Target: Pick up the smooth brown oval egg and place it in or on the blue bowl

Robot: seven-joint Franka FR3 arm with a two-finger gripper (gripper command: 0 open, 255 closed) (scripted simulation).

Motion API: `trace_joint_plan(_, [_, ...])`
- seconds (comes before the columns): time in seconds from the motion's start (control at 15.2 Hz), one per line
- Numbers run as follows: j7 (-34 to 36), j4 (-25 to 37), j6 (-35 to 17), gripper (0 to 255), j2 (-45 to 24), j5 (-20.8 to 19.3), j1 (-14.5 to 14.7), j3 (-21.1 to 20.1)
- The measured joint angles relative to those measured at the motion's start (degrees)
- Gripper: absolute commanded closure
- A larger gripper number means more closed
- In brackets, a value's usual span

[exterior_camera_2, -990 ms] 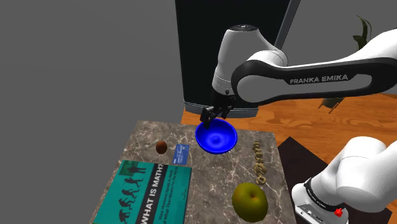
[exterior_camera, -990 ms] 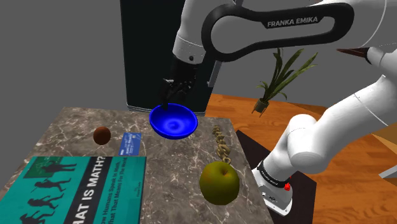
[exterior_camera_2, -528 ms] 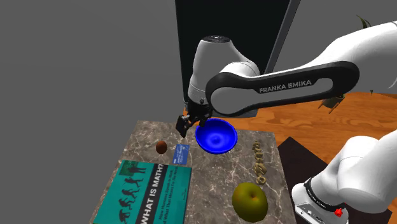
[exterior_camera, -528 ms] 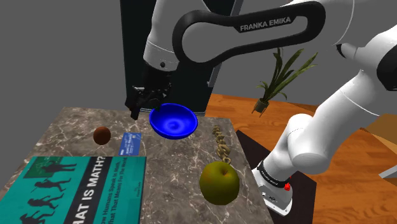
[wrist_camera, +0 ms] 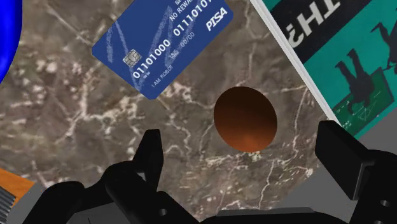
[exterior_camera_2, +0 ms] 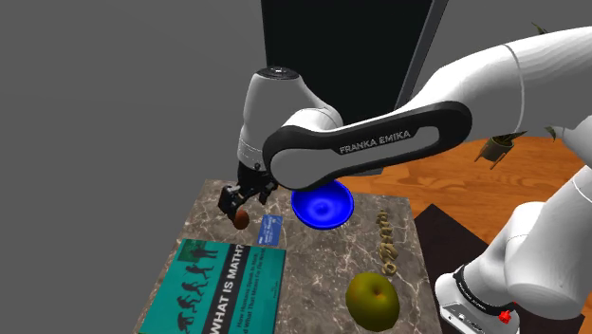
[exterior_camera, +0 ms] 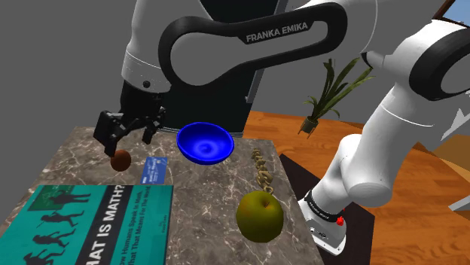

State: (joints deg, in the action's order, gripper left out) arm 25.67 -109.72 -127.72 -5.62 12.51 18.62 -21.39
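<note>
Over the marble table (exterior_camera: 218, 188), the arm has swung well away from the blue bowl (exterior_camera: 205, 144). A second ago the gripper (exterior_camera: 128, 141) hung at the bowl's far rim, and now it sits almost straight above the brown egg (exterior_camera: 120, 159). I judge the transit finished, with the descent and the grasp still to come. The egg has not stirred. It lies on the marble below the fingers, apart from the bowl, so nothing has been picked up yet. The fingers stand wide apart and hold nothing.

The teal book (wrist_camera: 343, 57) lies just outside one finger. The bowl (wrist_camera: 6, 38) is far off beyond the other finger, with the blue card (wrist_camera: 162, 44) between it and the egg.

The wrist view settles what the outer views leave open. There the egg (wrist_camera: 245, 119) sits evenly between the two fingers of the gripper (wrist_camera: 245, 159), touched by neither. The book's edge comes close to it, so that finger has little room on that side.

The shoulder view adds the height: the fingertips look to be a little above the egg's top, with the card (exterior_camera: 154, 168) just beside it. In the second exterior view the gripper (exterior_camera_2: 234, 211) overlaps the egg (exterior_camera_2: 242, 219), so that gap cannot be read, but the bowl (exterior_camera_2: 322, 205) stands plainly to the side.
</note>
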Motion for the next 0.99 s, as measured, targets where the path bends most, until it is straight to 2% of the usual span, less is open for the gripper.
trace_joint_plan(0.53, [1.0,0.2,-4.8,0,-4.6,-1.3,1.3,-0.5])
trace_joint_plan(0.92, [1.1,0.1,-5.4,0,-5.0,-1.4,1.4,-0.5])
trace_joint_plan(0.99, [1.1,0.1,-5.4,255,-5.0,-1.4,1.4,-0.5])
